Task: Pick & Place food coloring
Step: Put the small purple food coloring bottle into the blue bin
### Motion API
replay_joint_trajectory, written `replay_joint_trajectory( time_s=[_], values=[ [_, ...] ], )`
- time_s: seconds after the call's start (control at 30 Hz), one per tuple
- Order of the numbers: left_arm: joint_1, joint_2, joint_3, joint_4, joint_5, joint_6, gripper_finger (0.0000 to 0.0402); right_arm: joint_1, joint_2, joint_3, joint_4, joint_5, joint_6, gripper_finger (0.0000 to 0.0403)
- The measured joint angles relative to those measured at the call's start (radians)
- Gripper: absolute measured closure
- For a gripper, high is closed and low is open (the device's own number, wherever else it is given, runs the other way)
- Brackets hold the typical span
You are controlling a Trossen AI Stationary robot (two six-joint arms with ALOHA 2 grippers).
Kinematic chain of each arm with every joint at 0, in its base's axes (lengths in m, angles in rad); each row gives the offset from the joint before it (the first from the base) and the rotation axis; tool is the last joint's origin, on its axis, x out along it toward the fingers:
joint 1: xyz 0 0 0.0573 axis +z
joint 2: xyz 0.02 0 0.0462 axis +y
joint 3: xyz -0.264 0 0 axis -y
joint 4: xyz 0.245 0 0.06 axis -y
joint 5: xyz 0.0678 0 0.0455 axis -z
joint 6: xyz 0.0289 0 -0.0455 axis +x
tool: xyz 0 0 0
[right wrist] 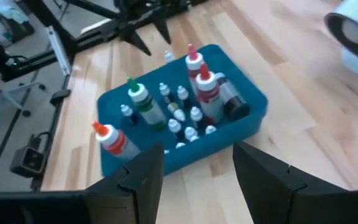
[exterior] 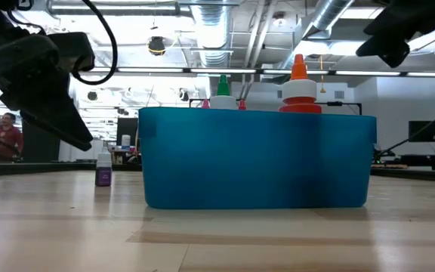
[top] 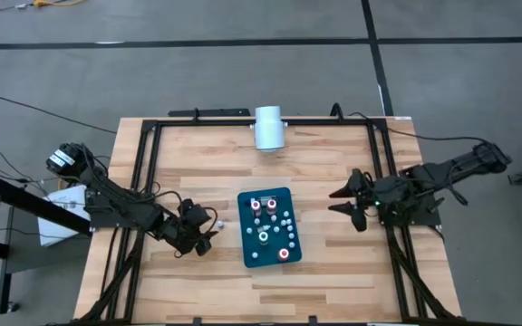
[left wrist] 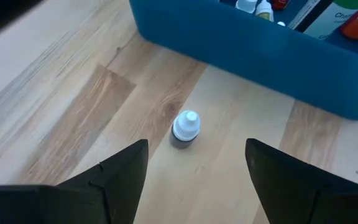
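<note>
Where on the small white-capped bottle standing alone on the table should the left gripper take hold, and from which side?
Probably by the short dark body just under the white cap of the small bottle, coming from above. It stands upright on the bare wood, apart from the blue tray, and the left gripper hangs open above it, one finger to either side.

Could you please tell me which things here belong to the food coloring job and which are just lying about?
Job: small bottle standing on the table, bottles in the teal tray, open left gripper over the small bottle.
Lying about: white cylinder, waiting right gripper.
</note>
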Motion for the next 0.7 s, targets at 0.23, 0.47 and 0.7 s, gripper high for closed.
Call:
replay_joint_trajectory(
  time_s=[0.23, 0.47, 0.7],
  values=[
    [0.0, 0.0, 0.0, 0.013, 0.0, 0.003, 0.014, -0.037, -0.159, -0.092, 0.039, -0.004, -0.012, 0.0221],
    [0.009, 0.0, 0.0, 0.029, 0.003, 0.006, 0.014, -0.037, -0.356, -0.204, 0.102, -0.011, 0.003, 0.0221],
    [0.049, 0.0, 0.0, 0.077, 0.033, 0.072, 0.014, -0.037, -0.464, -0.263, 0.126, -0.013, 0.015, 0.0221]
  ],
)
